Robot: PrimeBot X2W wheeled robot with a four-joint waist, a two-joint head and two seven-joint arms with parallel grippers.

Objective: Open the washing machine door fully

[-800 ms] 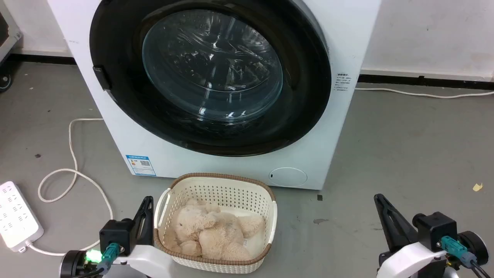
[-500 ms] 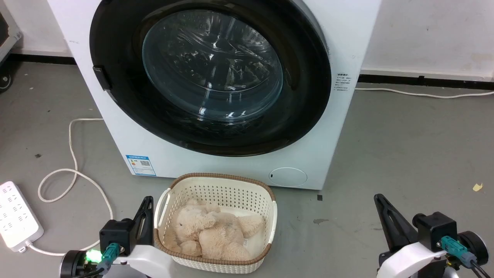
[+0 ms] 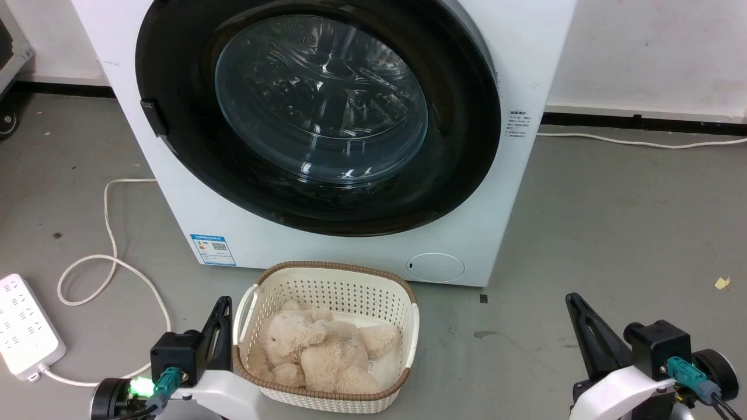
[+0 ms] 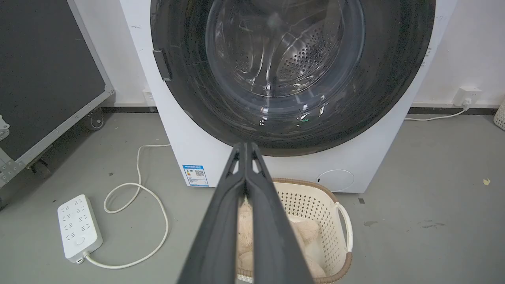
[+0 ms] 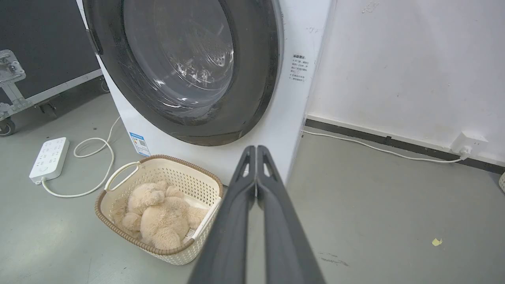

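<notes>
Behind the basket (image 3: 411, 326), the washing machine door (image 3: 318, 116) is seen closed flush on the washing machine (image 3: 525, 58), handle tab (image 3: 150, 114) at its left edge. L gripper (image 3: 223, 304) and R gripper (image 3: 572, 300) are held low, well apart from it, fingers pressed together w/ nothing gripped. A plush toy (image 3: 321, 350) is seen in the basket.

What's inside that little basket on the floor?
A beige plush toy lies in the basket, taking up most of it. Anything beneath the toy is covered, so I cannot tell what else is there.
</notes>
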